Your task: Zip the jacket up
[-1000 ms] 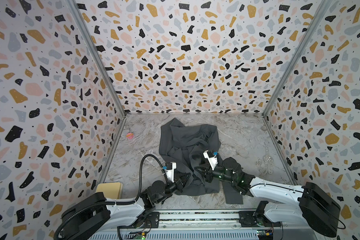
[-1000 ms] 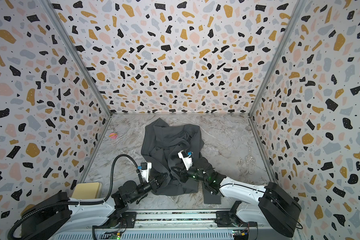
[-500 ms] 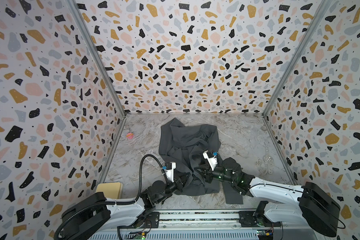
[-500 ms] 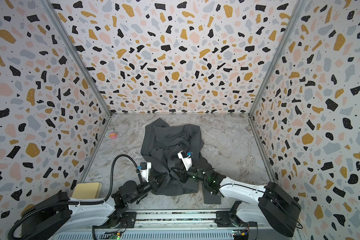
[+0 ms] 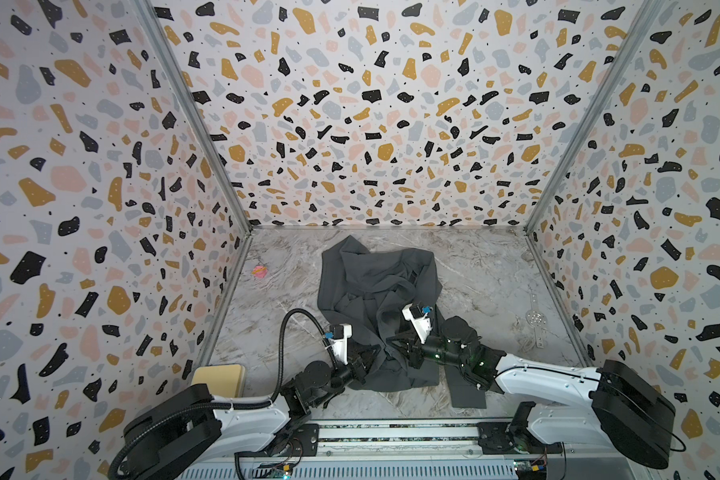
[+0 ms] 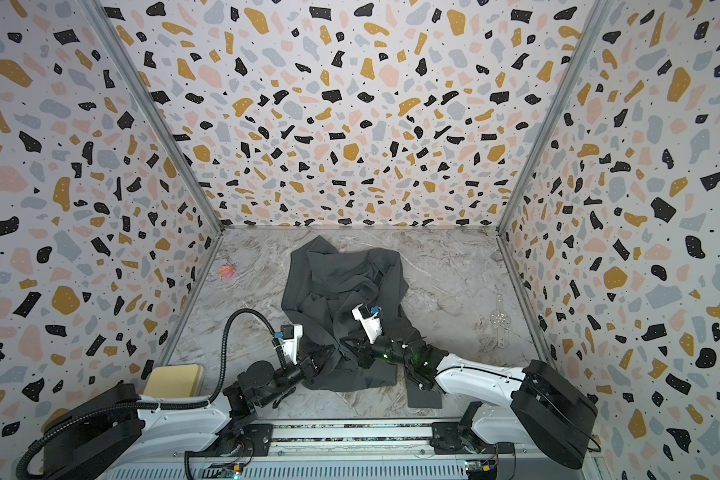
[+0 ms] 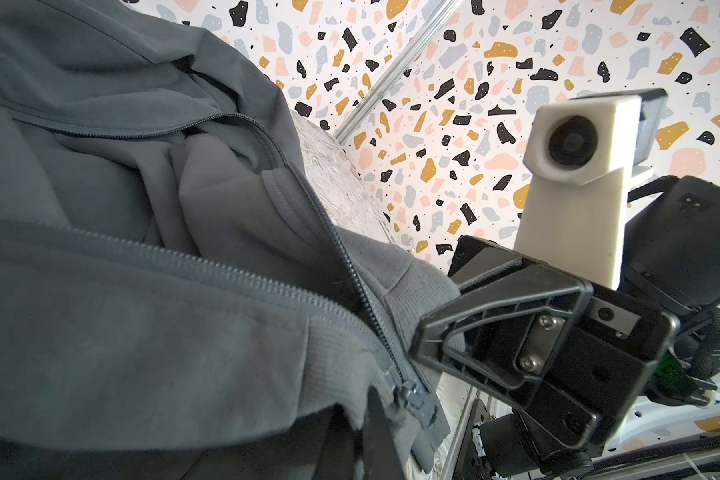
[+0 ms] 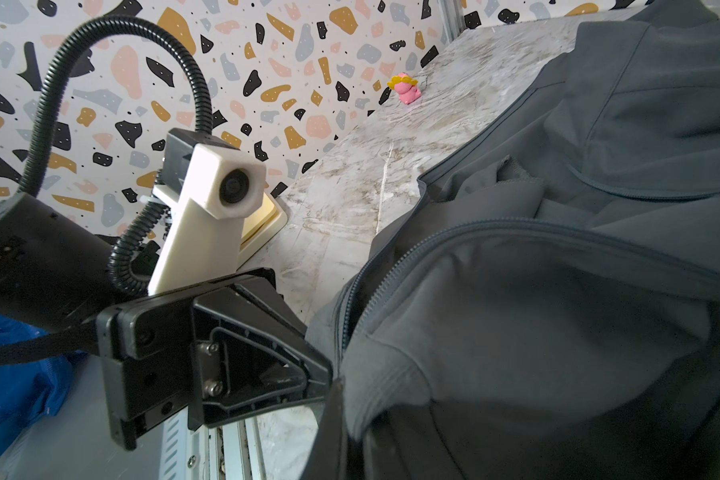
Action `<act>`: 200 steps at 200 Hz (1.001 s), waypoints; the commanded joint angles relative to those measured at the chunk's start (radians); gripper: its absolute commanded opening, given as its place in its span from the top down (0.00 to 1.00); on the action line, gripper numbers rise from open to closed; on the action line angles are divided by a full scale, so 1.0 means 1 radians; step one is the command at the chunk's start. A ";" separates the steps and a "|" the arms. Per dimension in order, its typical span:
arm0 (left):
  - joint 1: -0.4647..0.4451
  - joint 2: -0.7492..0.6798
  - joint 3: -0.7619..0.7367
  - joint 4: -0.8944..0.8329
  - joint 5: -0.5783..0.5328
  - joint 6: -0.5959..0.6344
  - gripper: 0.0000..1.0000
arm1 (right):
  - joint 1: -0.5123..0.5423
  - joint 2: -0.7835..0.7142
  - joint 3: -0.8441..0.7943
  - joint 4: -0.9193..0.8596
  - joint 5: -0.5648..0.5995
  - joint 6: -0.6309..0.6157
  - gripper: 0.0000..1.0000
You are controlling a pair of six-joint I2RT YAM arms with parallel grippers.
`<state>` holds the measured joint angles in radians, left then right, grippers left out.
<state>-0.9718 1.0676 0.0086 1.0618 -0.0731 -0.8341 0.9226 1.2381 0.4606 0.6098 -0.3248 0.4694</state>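
The jacket [image 5: 375, 286] lies crumpled in the middle of the marble table [image 5: 474, 270], its dark grey bulk spread toward the back wall and its near edge right at my two grippers. In both top views the left gripper [image 5: 364, 359] comes in low from the left and the right gripper [image 5: 395, 345] from the right. Their tips are close together, with a ridge of fabric between them. From the left wrist I see the right gripper [image 7: 422, 336] clamped tight on the ribbed hem [image 7: 408, 291]. From the right wrist I see the left gripper [image 8: 325, 374] pinched the same way on the hem beside it. Both are closed on cloth, and the hem is lifted off the table between them. The zipper [image 7: 225, 270] is undone, its two rows of teeth running apart up the front. The slider [image 7: 123, 399] sits at the lower end, just beside my left gripper's own finger. A small mark on the right arm's black housing [image 7: 691, 203] is too small for me to read. A pink toy [image 5: 259, 271] sits well apart near the left wall, and a tan pad [image 5: 219, 376] lies at the near left corner.
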 commanded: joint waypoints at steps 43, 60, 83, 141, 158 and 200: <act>-0.003 0.006 0.019 0.032 -0.013 -0.002 1.00 | 0.005 -0.025 0.028 0.028 0.043 -0.012 1.00; -0.002 0.006 0.019 0.032 -0.013 -0.002 1.00 | 0.004 -0.024 0.027 0.031 0.046 -0.012 1.00; -0.002 0.006 0.014 0.036 -0.013 -0.005 1.00 | 0.005 -0.027 0.024 0.044 0.051 -0.010 1.00; -0.002 0.002 0.005 0.044 -0.017 -0.010 1.00 | 0.003 -0.046 0.012 0.047 0.064 -0.010 1.00; -0.002 0.006 0.006 0.047 -0.016 -0.010 1.00 | 0.002 -0.045 0.010 0.052 0.065 -0.007 1.00; -0.002 0.010 0.003 0.054 -0.014 -0.014 1.00 | 0.002 -0.022 0.016 0.059 0.047 -0.006 1.00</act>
<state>-0.9718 1.0740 0.0086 1.0641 -0.0731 -0.8505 0.9230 1.2221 0.4610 0.6220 -0.2726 0.4694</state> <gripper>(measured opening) 0.056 0.075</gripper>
